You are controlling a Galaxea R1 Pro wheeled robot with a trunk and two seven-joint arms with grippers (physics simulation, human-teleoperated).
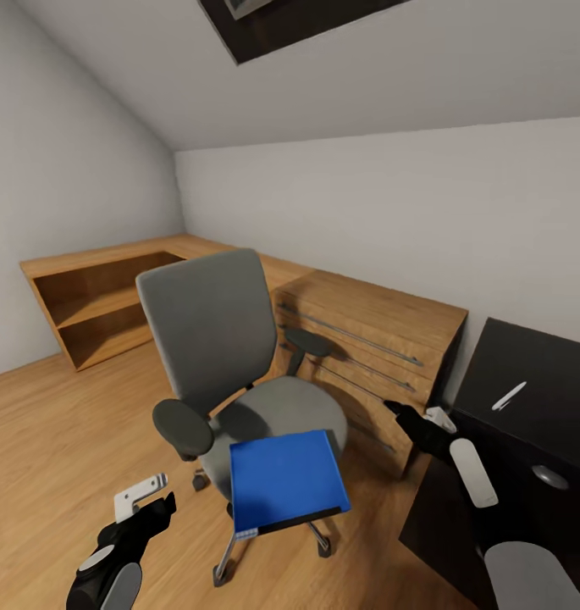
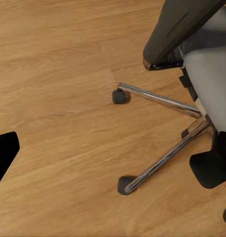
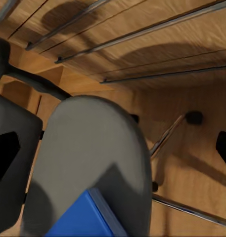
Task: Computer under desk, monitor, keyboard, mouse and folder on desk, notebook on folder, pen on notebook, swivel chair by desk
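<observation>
The swivel chair (image 1: 213, 339), grey with black armrests, stands mid-room on the wood floor. The bright-blue folder (image 1: 285, 479) lies on the front of its seat and overhangs the edge. At the right is the black desk (image 1: 535, 364), with the white pen (image 1: 508, 396) lying on its top. My left gripper (image 1: 146, 501) hangs open, low and to the left of the chair; its wrist view looks down on the chrome base (image 2: 162, 103). My right gripper (image 1: 421, 417) is open between chair and desk, above the seat (image 3: 93, 158) and the folder's corner (image 3: 80, 217).
A light wooden drawer chest (image 1: 366, 339) stands against the wall right behind the chair, close to the desk's side. A low wooden shelf unit (image 1: 95, 305) fills the far left corner. Open floor (image 1: 52, 440) lies to the left. A small grey oval (image 1: 549, 476) shows on the black desk.
</observation>
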